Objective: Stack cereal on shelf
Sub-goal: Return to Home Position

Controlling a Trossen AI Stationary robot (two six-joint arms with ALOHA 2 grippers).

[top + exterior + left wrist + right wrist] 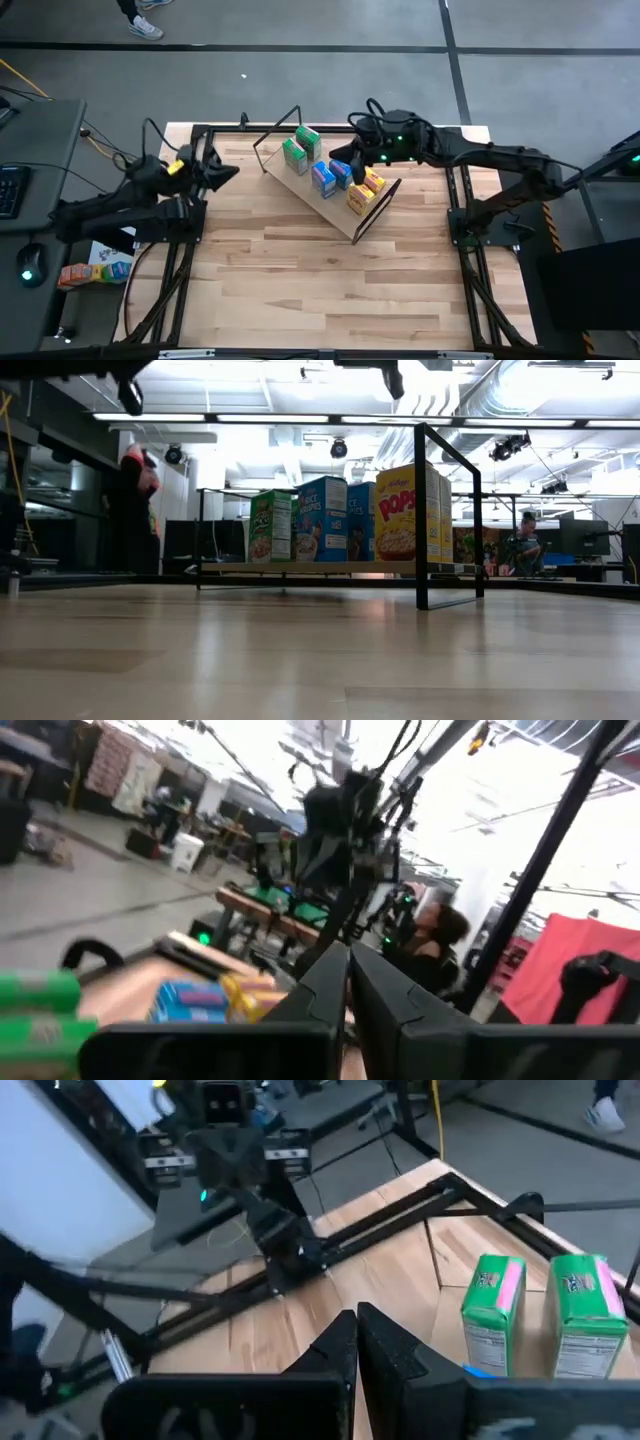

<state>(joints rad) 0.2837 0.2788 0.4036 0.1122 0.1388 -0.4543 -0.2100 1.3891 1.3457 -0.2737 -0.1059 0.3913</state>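
The shelf (335,212), a light-wood board on a black wire frame (450,510), sits at a slant at the table's far middle. Six cereal boxes stand upright on it on their bottom ends, in a row of pairs: green (300,148), blue (330,176), yellow-orange (366,190). The low view shows them side by side: green (270,526), blue (322,518), yellow (405,512). My right gripper (343,156) (357,1330) hovers shut above the row, near the blue boxes. My left gripper (228,172) (348,970) is shut at the table's far left, clear of the shelf.
Bare striped tabletop (300,290) lies in front of the shelf. A side desk at the left holds small colourful boxes (95,272), a mouse and a keyboard. People are in the room beyond the table (435,935) (525,545).
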